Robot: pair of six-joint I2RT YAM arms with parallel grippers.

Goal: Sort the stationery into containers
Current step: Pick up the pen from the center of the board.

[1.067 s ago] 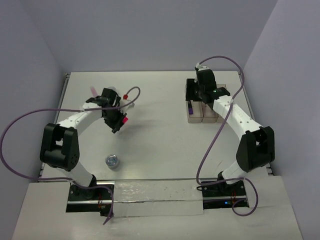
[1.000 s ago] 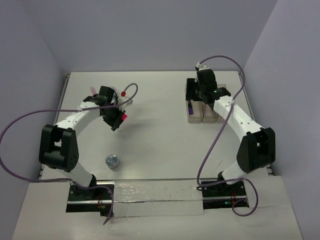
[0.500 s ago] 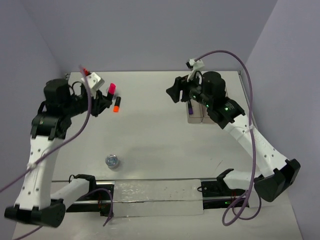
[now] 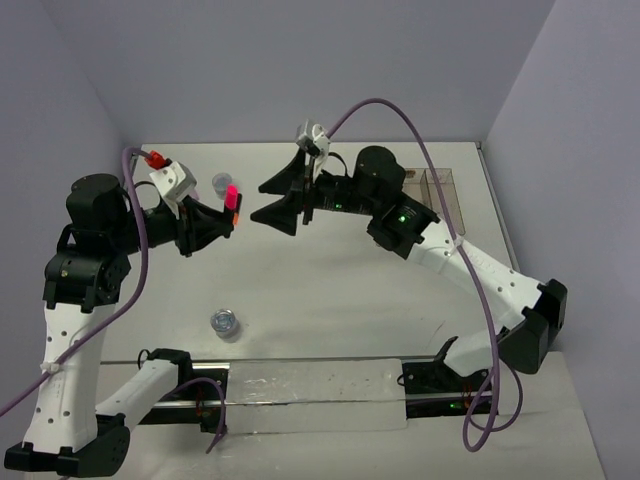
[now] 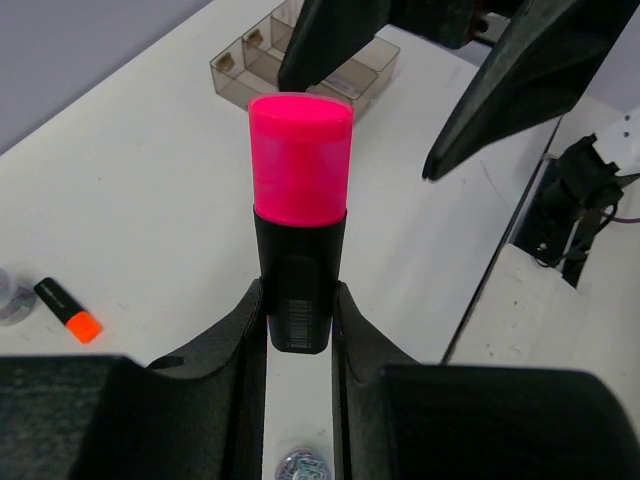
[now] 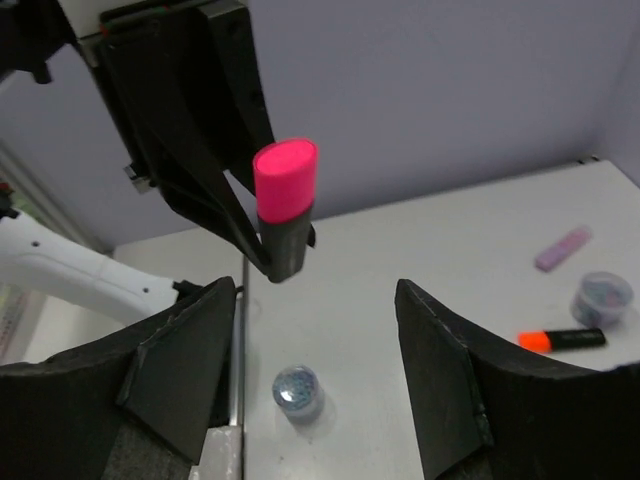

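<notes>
Up in the air over the bench (image 4: 330, 290), the left pincer (image 4: 224, 219) is clenched on the black barrel of the pink highlighter (image 5: 300, 160). The pink cap sticks out well past the fingertips. The grip looks square, one finger on each side of the barrel, with the barcode label showing between them.

Facing it is the right pincer (image 4: 258, 203), jaws spread wide and nothing between them. Its two fingertips sit just short of the pink cap, near but not touching. In the right wrist view the highlighter stands upright, left of centre in the gap ahead of the spread fingers.

Down on the bench, the orange highlighter (image 6: 560, 340) lies flat on the left side. Just beside it is the far pot (image 6: 598, 297), with the pale block (image 6: 562, 248) a little beyond that. The near pot (image 4: 225, 322) sits alone toward the front, well apart from the others.

The bins (image 4: 437, 183) are over at the far right of the bench, partly hidden behind the right arm. They are well apart from both pincers. I cannot make out what is inside them from here.
</notes>
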